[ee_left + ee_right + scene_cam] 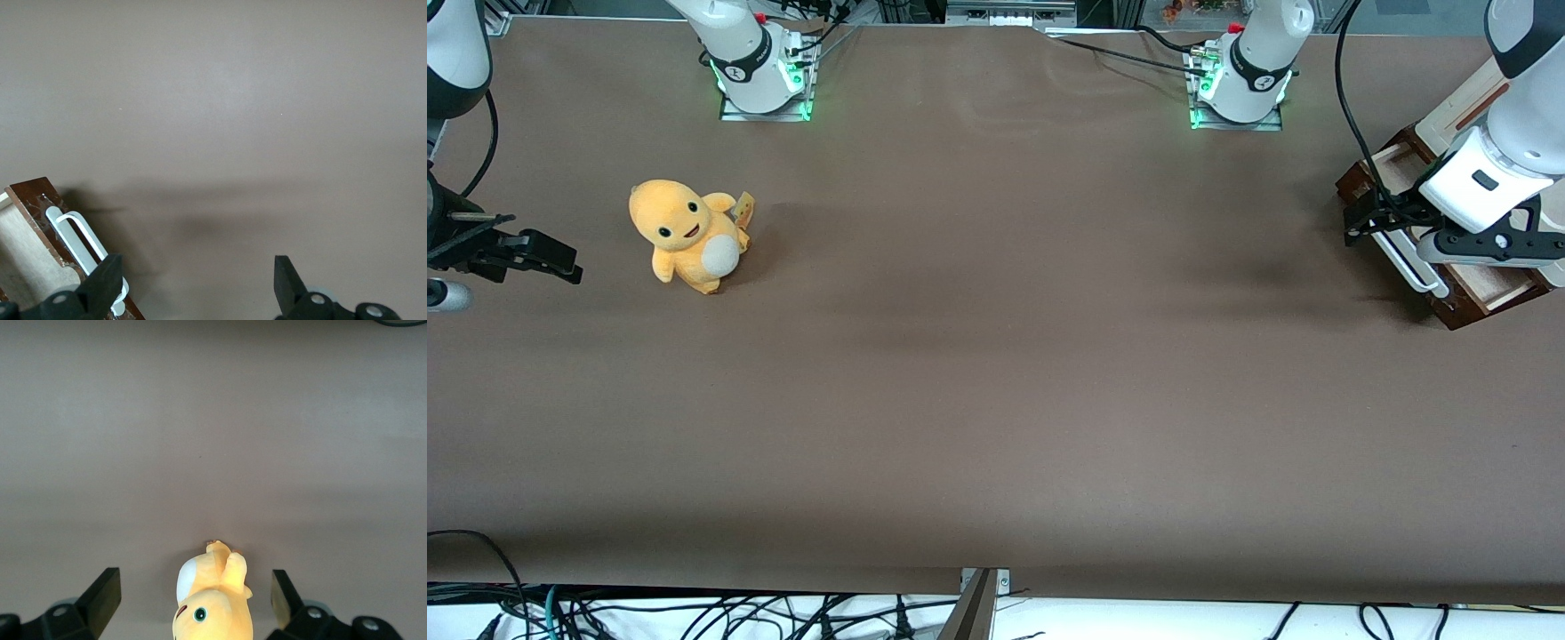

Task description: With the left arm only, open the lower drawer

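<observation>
The lower drawer (1472,283) stood pulled out from the small cabinet (1449,116) at the working arm's end of the brown desk (996,356), its pale wooden inside showing and, where visible, holding nothing. Its white bar handle (1409,260) ran along the dark-brown front. The left arm (1516,116) reached down over the drawer, and its black hand (197,283) hung high above the handle with the fingers (103,280) spread wide, pinching nothing; one finger was well above the handle. A yellow plush toy (687,236) stood on the desk well apart from the drawer, toward the parked arm's end.
</observation>
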